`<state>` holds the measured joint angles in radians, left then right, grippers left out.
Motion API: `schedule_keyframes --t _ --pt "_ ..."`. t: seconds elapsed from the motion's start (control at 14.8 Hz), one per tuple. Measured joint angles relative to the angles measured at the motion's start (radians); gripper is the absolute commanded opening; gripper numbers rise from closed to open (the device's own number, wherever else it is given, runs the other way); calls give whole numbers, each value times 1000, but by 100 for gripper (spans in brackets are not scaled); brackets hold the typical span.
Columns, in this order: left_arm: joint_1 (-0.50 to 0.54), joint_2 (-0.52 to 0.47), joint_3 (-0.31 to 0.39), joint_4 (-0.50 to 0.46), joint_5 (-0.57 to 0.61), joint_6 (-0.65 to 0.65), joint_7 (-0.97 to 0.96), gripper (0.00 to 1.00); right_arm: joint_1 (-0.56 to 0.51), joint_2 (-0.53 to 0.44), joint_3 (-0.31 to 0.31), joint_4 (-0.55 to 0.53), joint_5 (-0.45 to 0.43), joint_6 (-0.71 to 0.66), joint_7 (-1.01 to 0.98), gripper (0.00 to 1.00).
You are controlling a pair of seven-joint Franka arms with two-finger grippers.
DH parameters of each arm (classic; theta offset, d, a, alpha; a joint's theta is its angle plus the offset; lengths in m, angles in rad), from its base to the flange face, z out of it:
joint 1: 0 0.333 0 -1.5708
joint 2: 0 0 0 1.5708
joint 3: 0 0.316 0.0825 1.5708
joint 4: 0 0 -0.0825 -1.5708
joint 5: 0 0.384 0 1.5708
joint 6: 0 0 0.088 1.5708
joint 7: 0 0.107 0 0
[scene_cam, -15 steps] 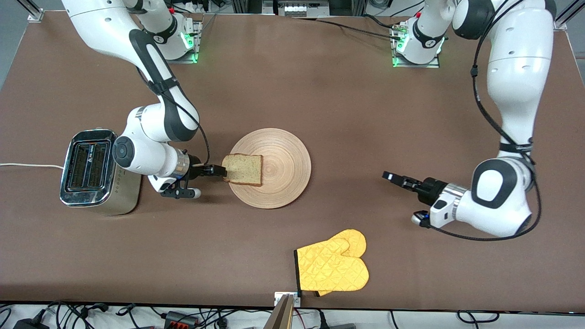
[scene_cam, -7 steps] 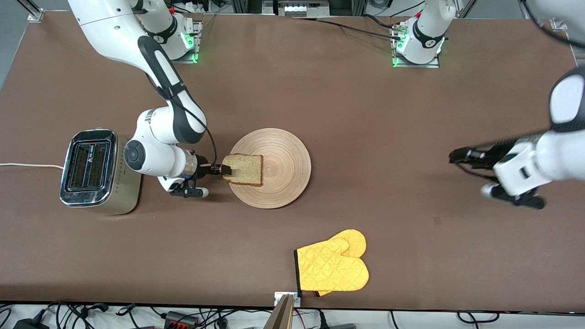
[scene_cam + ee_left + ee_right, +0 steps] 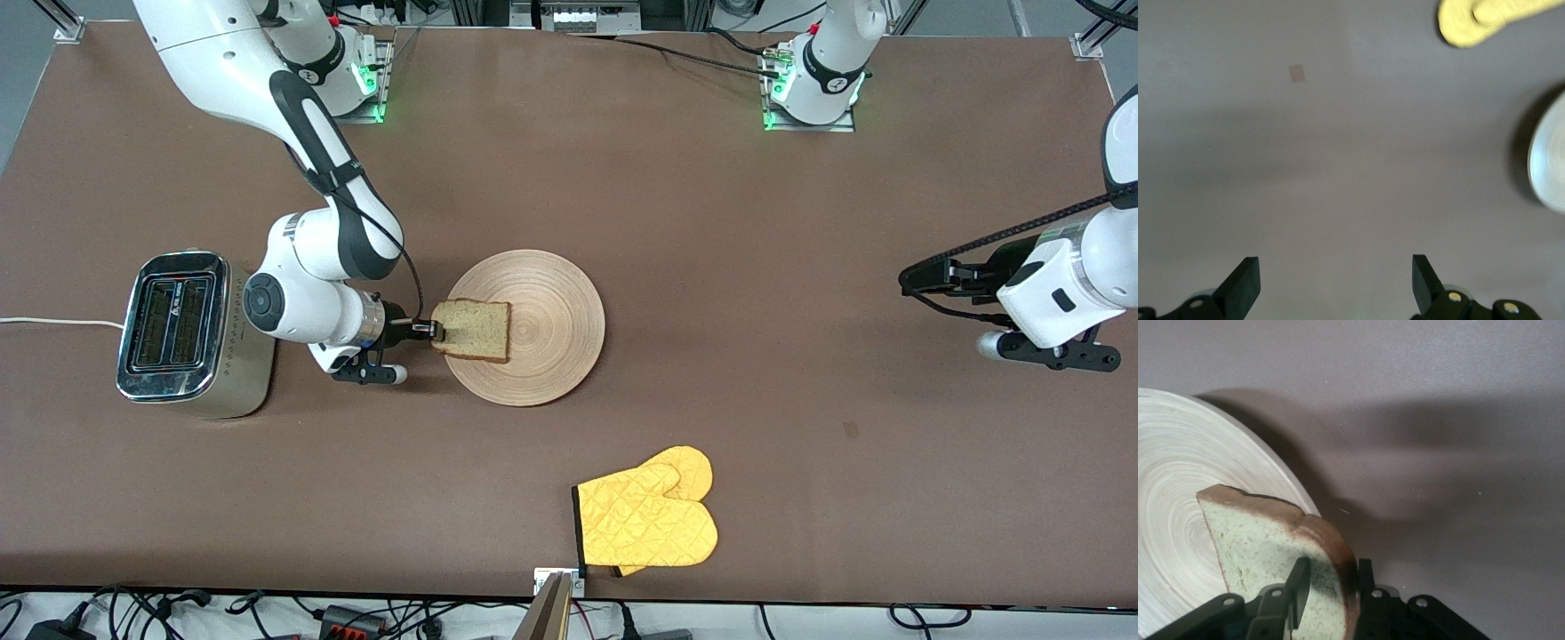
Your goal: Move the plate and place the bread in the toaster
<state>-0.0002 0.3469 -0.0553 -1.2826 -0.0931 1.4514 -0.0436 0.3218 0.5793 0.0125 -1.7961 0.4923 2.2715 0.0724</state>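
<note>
Brown desk (image 3: 622, 196) spreads under both of my arms. On it, around the middle, lies the plate (image 3: 542, 298), pale wood with ring grain, flat on the desk. The bread (image 3: 473, 330) sits over the plate's edge that faces the toaster (image 3: 182, 333), its crust end sticking past the rim. In the right wrist view the bread (image 3: 1265, 553) shows over the plate (image 3: 1178, 493), though I cannot tell how far, if at all, it is lifted.

My right gripper (image 3: 433, 330) is at that crust end, between the toaster and the plate, and it is still closing on the bread: in the right wrist view the fingers stand on either side of the bread, with a gap still to close.

The toaster stands at the right arm's end of the desk, upright, chrome top with two slots facing up, its white cord (image 3: 53, 322) running off toward the desk's edge. It is well apart from the plate, with my right wrist between them.

My left gripper (image 3: 925, 277) waits above bare desk at the left arm's end, well apart from the plate. Its fingers (image 3: 1245, 283) stand spread with nothing between them.

A yellow mitt (image 3: 647, 520) lies nearer the front camera than the plate, close to the desk's edge.
</note>
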Motion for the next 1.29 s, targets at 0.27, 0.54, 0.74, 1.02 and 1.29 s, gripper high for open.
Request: schedule_keyframes --t 0.27,0.54,0.74,1.02,1.29 --pt "-2 -222 -1 -333 1 213 -35 100 0 0 0 1 1 -4 0 1" --pt "-2 -302 -2 -430 1 249 -50 100 1 -2 0 18 1 -33 0 0" --pt "0 -302 -1 -442 1 276 -52 100 -2 -25 -15 83 1 -163 0 0" --pt "0 -301 -1 -452 6 285 -55 100 -12 -71 -128 236 0 -460 0 0" --pt "-2 -301 -18 -454 93 296 -94 100 -22 -81 -228 365 -148 -663 -4 0"
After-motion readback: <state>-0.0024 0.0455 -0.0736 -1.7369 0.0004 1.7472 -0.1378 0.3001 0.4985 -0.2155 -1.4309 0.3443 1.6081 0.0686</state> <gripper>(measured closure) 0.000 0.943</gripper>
